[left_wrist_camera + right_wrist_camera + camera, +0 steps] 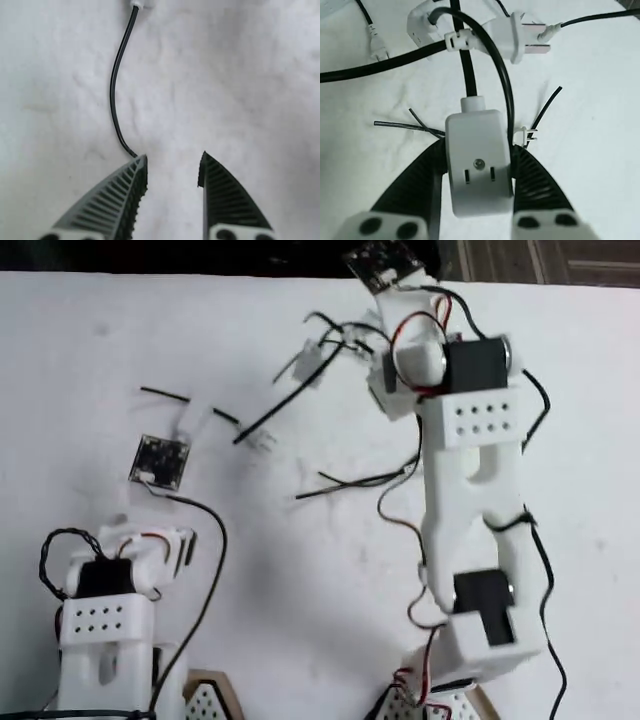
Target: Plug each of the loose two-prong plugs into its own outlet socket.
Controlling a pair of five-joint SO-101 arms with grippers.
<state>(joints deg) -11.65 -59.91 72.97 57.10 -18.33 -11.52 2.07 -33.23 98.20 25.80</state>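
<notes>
Robotics lab, white worktable (300,580)

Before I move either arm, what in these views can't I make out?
High view: the slots of the white plastic socket block in the right claw are hidden under that arm's wrist.
Left wrist view: the thin black cable ends in a white piece cut off by the frame edge; plug or socket, cannot tell.
Right wrist view: a small white pronged piece is partly hidden behind the looping black cable.
</notes>
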